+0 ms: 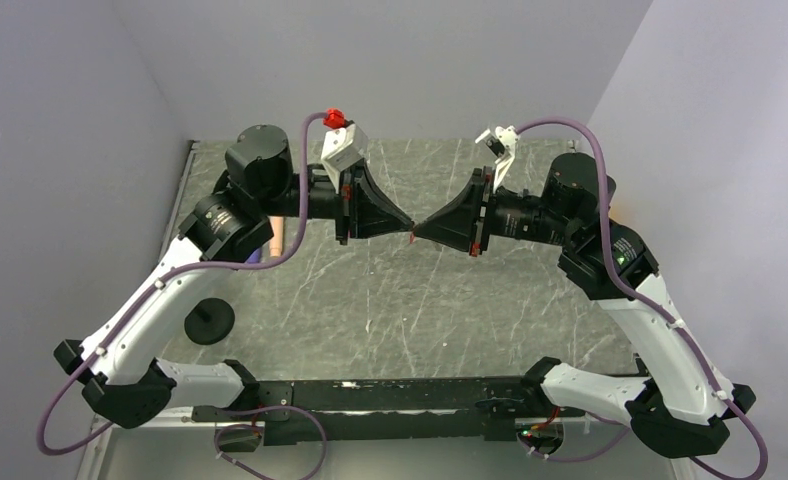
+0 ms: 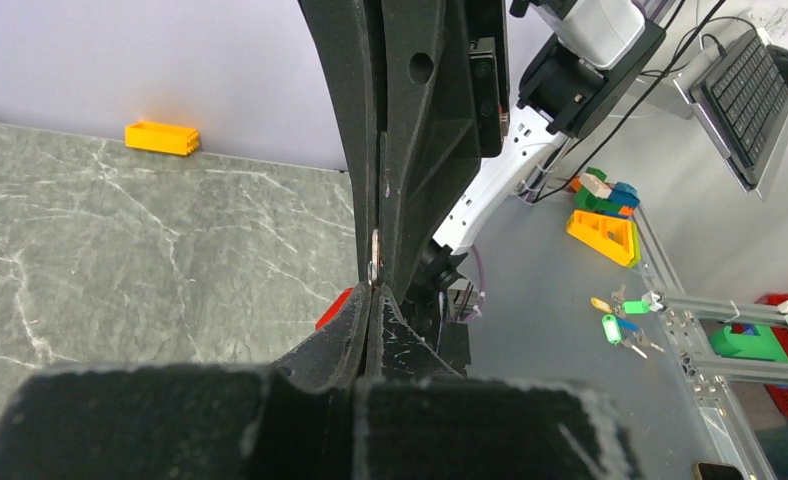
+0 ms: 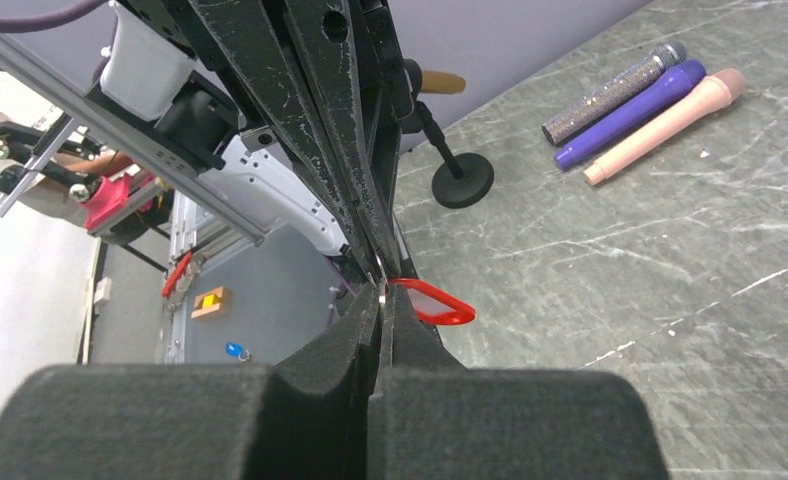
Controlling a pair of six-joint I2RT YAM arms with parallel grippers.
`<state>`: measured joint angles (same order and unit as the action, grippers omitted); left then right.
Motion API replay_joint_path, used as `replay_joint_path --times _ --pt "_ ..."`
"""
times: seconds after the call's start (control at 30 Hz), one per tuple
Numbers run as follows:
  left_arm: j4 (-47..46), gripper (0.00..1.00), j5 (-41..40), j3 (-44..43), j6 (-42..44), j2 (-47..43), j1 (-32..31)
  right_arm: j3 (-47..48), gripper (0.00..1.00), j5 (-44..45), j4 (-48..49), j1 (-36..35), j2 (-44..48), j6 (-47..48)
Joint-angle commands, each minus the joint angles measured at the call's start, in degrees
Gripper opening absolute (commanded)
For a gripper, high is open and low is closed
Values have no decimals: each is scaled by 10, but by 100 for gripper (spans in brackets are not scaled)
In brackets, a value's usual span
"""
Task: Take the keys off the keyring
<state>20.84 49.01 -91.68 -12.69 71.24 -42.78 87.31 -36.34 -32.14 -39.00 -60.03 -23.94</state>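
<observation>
One keyring [image 3: 432,303] | left gripper [image 1: 406,227] clamped on it | right gripper [image 1: 420,231] clamped on it

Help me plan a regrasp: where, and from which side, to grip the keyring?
Take the keyring by its red tag, across the flat faces at the free end, from the side it juts toward; left hand and right hand hide the ring.

Both arms fold inward: left pincer [image 1: 406,226] and right pincer [image 1: 421,229] meet tip-to-tip, each clamped tight on the keyring [image 3: 432,302].
</observation>
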Motion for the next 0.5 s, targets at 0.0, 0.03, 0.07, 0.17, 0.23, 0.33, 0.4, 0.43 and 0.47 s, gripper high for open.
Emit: replay_joint_path --times 0.0,0.03,0.07,0.17,0.23,0.33,0.4,0.43,0.47 --pt "47 0 7 -36 41 19 -19 4 0 -2 16 -4 2 12" --pt "52 0 6 -41 46 22 -22 4 0 -2 14 -3 3 13" --pt "62 0 6 -46 52 25 -25 4 0 -2 10 -4 3 15" --pt "83 0 -1 -60 72 33 -31 -2 0 2 1 -4 5 21" --pt "93 0 -4 -66 83 37 -34 -9 0 3 -7 -4 7 25" --pt "106 0 -5 -74 95 45 -40 -24 0 5 -10 -5 14 26" --pt "114 0 -8 -79 107 50 -42 -38 0 7 -9 -5 20 26" --pt "119 0 -9 -81 114 52 -44 -43 0 8 -10 -5 23 27" --pt "126 0 -10 -84 119 55 -46 -48 0 8 -11 -4 25 27"
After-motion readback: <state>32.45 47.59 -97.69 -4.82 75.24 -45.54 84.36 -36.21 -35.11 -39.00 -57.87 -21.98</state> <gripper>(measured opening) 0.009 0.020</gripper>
